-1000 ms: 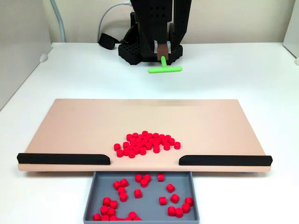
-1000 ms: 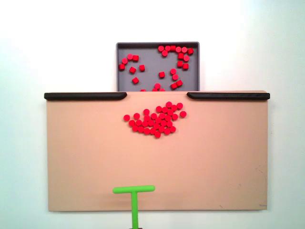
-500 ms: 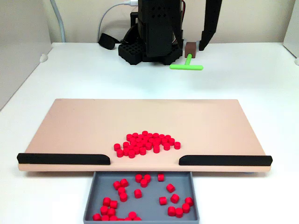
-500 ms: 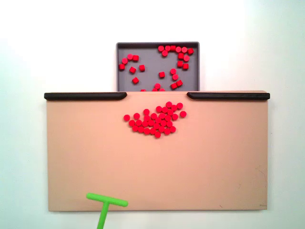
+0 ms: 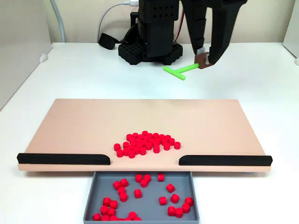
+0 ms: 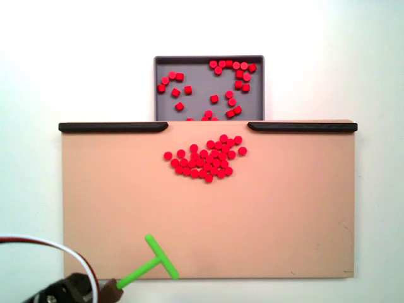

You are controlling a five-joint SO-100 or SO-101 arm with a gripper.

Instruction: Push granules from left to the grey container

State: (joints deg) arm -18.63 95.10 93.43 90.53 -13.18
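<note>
A pile of red granules (image 5: 146,143) lies on the tan board (image 5: 93,126) just behind the gap between two black strips; from above the granules (image 6: 205,159) sit below that gap. More granules lie scattered in the grey container (image 5: 152,210), which stands against the board's edge, at the top in the view from above (image 6: 199,72). My gripper (image 5: 204,59) hangs over the white table behind the board, shut on the brown handle end of a green T-shaped stick (image 5: 180,71). From above, my gripper (image 6: 106,287) is at the lower left and the stick (image 6: 151,265) lies diagonally over the board's corner.
Black strips (image 5: 63,158) (image 5: 224,160) line the board's edge on both sides of the gap to the container. The arm's black base (image 5: 149,46) stands behind the board. A white and red cable (image 6: 69,252) loops near the gripper. White table surrounds the board.
The gripper has swung sideways with the green stick, rightward in the front view and leftward from above. The stick has turned diagonal. The granules have not moved.
</note>
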